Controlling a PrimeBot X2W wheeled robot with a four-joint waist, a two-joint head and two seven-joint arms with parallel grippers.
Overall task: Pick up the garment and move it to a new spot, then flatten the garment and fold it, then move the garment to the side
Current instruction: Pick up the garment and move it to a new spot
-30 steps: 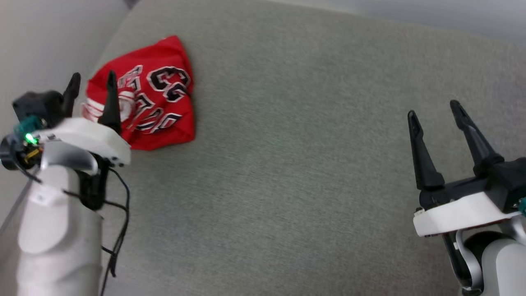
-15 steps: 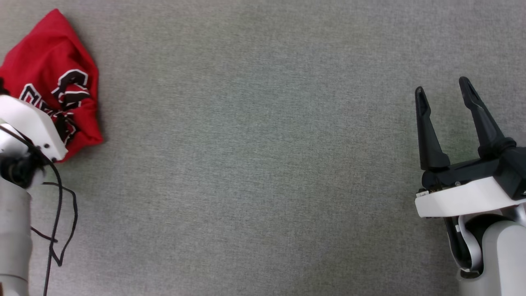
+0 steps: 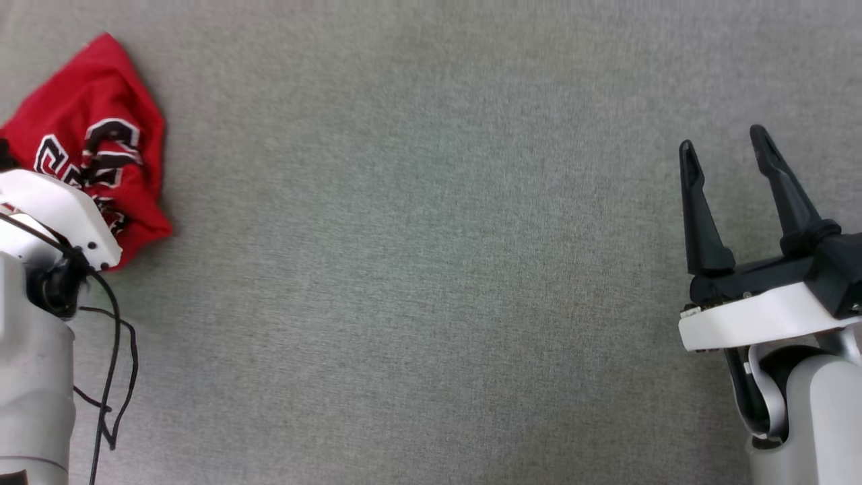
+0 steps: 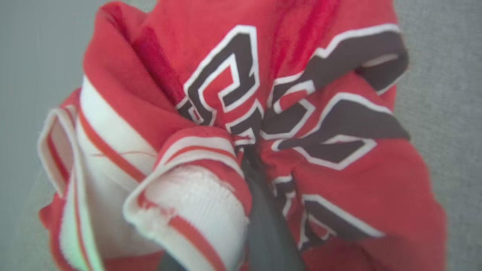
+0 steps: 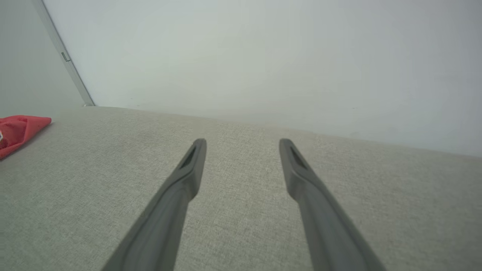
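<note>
The garment [image 3: 94, 128], a red jersey with black white-outlined letters, lies crumpled at the far left of the grey surface. The left wrist view shows the garment [image 4: 339, 195] bunched up, with white striped trim [image 4: 113, 143] gathered on the left. My left gripper [image 4: 248, 156] has its dark fingers together in the cloth, pinching a fold of it. In the head view its white wrist housing [image 3: 57, 212] covers the jersey's near edge. My right gripper [image 3: 722, 141] hangs open far to the right over bare surface. The right wrist view shows the right gripper [image 5: 243, 143] holding nothing, with a red corner of the garment [image 5: 19, 130] at far left.
The grey fabric surface [image 3: 431, 269] stretches wide between the two arms. A pale wall [image 5: 263, 56] rises behind its far edge. Loose black cables [image 3: 114, 364] hang from my left forearm.
The head camera has shifted, so the jersey now sits at the left edge. My left gripper's fingers, spread over the jersey before, have gone down into the cloth and come together. The right gripper stays open.
</note>
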